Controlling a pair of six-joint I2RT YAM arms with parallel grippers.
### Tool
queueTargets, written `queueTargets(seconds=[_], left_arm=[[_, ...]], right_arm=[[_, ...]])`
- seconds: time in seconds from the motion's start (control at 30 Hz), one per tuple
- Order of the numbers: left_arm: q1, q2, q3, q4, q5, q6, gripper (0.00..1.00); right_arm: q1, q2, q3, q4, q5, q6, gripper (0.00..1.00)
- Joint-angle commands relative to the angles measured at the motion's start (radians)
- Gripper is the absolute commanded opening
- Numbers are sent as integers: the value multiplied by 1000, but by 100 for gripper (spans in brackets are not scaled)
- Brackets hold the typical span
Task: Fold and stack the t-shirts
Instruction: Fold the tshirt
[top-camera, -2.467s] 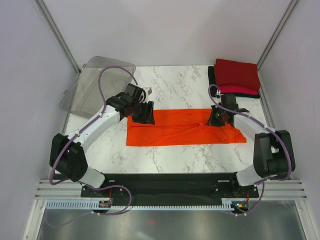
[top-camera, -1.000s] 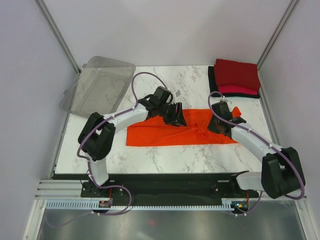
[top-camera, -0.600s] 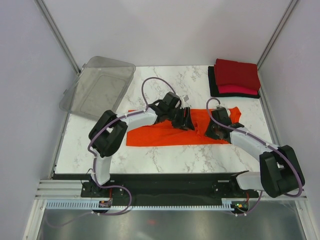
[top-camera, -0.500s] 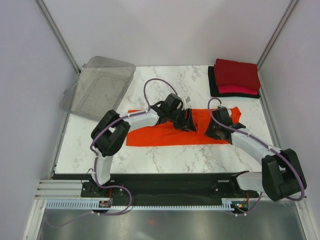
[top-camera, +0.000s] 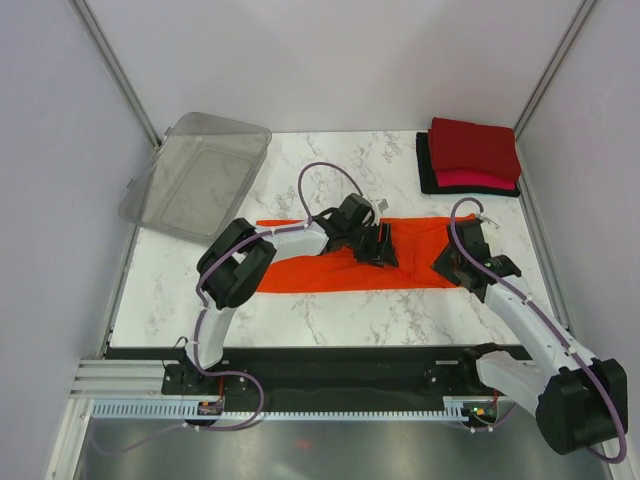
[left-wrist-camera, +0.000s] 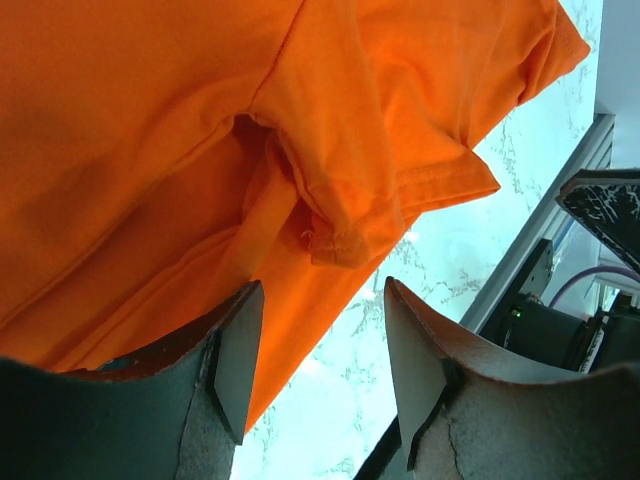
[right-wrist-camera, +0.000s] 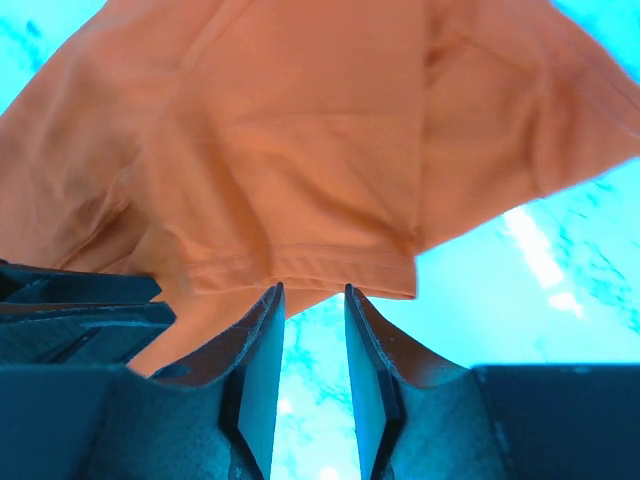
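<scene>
The bright orange t-shirt (top-camera: 310, 265) lies as a long flat strip across the middle of the marble table. My left gripper (top-camera: 383, 246) is over its middle. In the left wrist view (left-wrist-camera: 322, 290) the jaws stand part open and empty above a bunched sleeve and hem of the shirt (left-wrist-camera: 150, 120). My right gripper (top-camera: 452, 264) is at the shirt's right end. In the right wrist view (right-wrist-camera: 313, 292) the jaws stand slightly apart and empty, just off the shirt's hem (right-wrist-camera: 300, 130). The folded dark red shirt (top-camera: 473, 146) tops the pinkish-red (top-camera: 482, 181) and black (top-camera: 424, 162) ones at the back right.
A clear plastic bin (top-camera: 195, 175) sits tilted at the back left corner. Bare marble table (top-camera: 340, 170) shows behind and in front of the shirt. Grey walls and metal frame posts close in both sides.
My left gripper has slid right along the shirt to its middle. My right gripper has moved right and nearer. The shirt's raised right corner now lies flat.
</scene>
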Motion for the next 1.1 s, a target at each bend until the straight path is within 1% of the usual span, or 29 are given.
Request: queueTargets(seconds=[0.0,0.33,0.7,0.87,1.07], left_arm=[[-7,27,49,55,-19,-16,60],[-7,61,77,62,1,-22,59],[-10,67,87,62,24,-35,54],[-11,76,93,62,27,-36,54],[-14,82,107,62,38,-50,52]], right_arm=[[-26,-43,-38,-57,64,74,38],[-96,-38,-74,-58,73,96,43],[-101,-61,-169,-9,51,179,45],[-101,-81,-208,50,50,186,46],[-102,-90,-220,69,54,200,45]])
